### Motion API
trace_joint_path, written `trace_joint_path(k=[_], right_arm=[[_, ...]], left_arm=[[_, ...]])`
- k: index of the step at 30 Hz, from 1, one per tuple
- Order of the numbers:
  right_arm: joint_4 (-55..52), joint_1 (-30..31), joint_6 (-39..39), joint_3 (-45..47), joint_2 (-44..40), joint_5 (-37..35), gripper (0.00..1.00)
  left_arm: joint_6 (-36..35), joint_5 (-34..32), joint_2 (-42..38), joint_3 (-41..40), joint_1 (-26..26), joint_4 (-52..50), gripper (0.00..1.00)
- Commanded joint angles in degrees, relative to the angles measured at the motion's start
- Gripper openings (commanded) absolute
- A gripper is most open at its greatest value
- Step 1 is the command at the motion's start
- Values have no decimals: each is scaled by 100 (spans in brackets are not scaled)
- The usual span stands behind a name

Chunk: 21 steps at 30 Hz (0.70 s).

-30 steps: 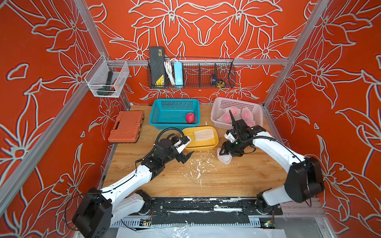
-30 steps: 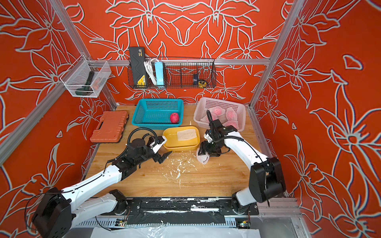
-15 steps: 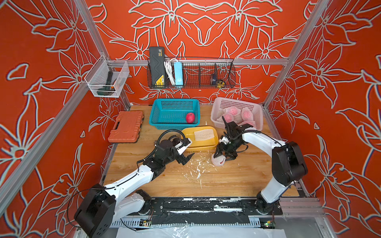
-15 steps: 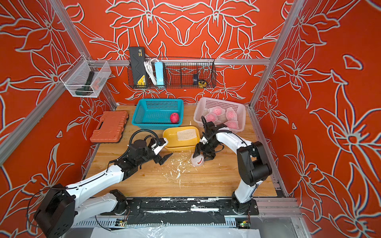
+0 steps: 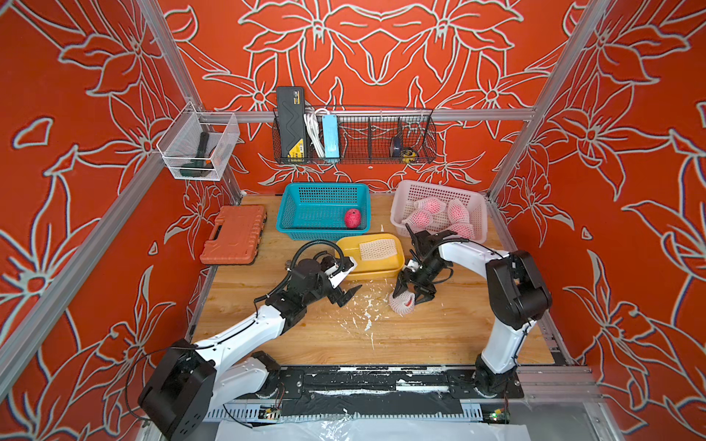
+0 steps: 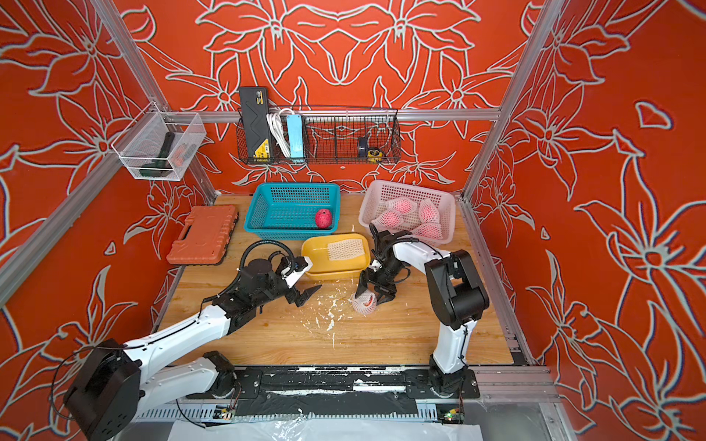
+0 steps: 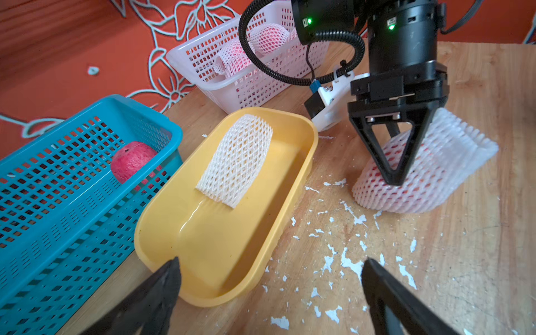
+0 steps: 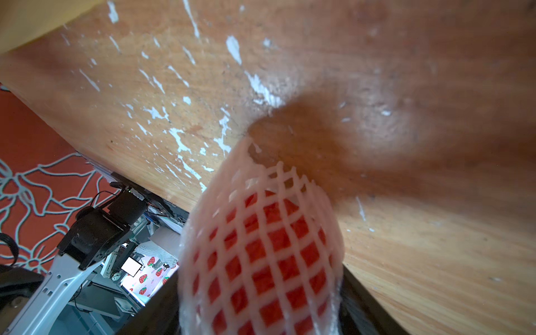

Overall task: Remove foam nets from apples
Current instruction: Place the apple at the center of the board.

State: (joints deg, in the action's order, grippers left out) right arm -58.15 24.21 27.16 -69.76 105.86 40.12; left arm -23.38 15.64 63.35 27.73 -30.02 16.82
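Right wrist view showed the apple (image 8: 261, 246) close up and blurred, red skin behind the diamond holes of its foam net (image 8: 278, 174), its lower part cut off by the frame edge. Dark fingers (image 8: 364, 307) of the right claw (image 5: 412, 297) flanked it on both sides, only their edges in frame. The claw straddled the fruit, but whether it pressed on the net or merely stood around it could not be told. In both top views the claw and wrist covered only the back edge and sides of the fruit, which sat on the surface (image 5: 439, 336) just in front of the yellow tray (image 5: 374, 272). In the left wrist view one finger (image 7: 393, 177) lay across the net and hid the other. A loose foam net (image 5: 376, 248) lay flat in the tray. White foam crumbs (image 5: 366, 309) were scattered between the fruit and the left claw (image 7: 271, 262), whose jaws stood wide and empty. Farther back a blue basket (image 5: 290, 214) held a bare apple (image 5: 352, 218). A pink basket (image 5: 439, 187) held four netted apples (image 5: 428, 206), the right arm (image 5: 466, 250) partly in front.
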Motion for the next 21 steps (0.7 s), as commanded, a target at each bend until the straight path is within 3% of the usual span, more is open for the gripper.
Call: trace_joint_path(k=[1, 14, 21], right_arm=[[-106, 23, -108, -261, 98, -197, 77], [-40, -62, -88, -458, 416, -223, 90], [-124, -218, -119, -535, 463, -158, 95]], left_arm=[[-75, 134, 67, -39, -13, 111, 96], [23, 853, 227, 94, -50, 56, 96], [-233, 1352, 269, 106, -650, 95, 96]])
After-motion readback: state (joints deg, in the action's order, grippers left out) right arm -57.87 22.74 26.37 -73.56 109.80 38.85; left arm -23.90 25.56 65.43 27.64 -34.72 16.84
